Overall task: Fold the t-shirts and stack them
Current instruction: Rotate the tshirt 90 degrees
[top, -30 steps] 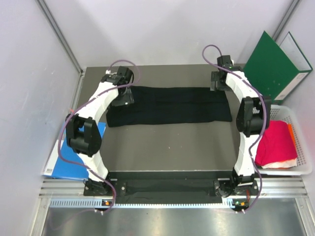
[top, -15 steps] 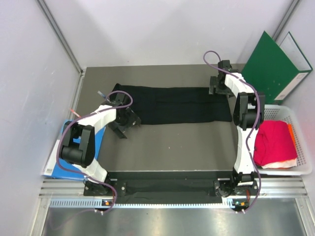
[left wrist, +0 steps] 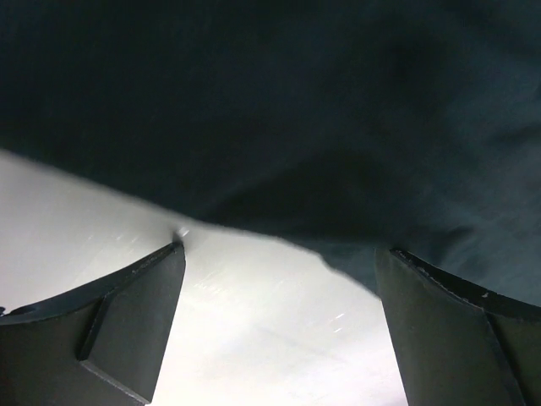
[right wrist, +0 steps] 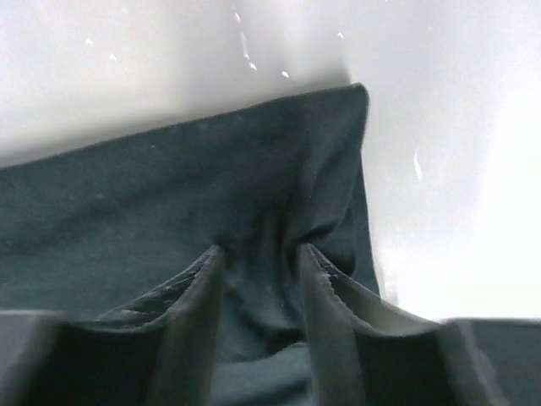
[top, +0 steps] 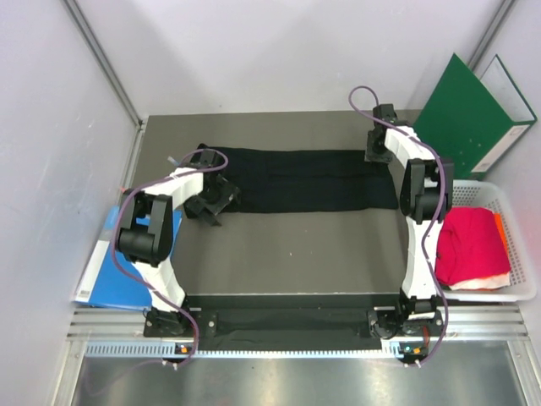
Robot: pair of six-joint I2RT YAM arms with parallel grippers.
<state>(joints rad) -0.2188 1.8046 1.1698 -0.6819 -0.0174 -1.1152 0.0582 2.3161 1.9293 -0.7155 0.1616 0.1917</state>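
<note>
Status: black t-shirt [top: 300, 180] lies as a long folded strip across the far half of the table [top: 304, 254], running left to right. Magenta-red t-shirt [top: 472, 245] sits in the white basket [top: 526, 271] at the right, well apart from the strip.

Right gripper [right wrist: 260, 254] is at the strip's far-right corner, fingers closing on a pucker of black cloth. Left gripper [left wrist: 279, 254] is at the near-left end with jaws wide apart. The cloth edge is just ahead of the fingertips and nothing is between them.

Risks, my read:
- Neither end is held yet. If the right lifts before the left grips, the strip drags and the fold skews.
- Right pinch looks shallow and close to the corner. It may catch only the top layer, so the layers could peel apart on lift.
- Left jaws sit low on the table. Closing short of the edge grabs nothing; pushing in further could bunch the hem.
- Grips are on opposite edges (far-right, near-left), so a lift could twist the strip.
</note>
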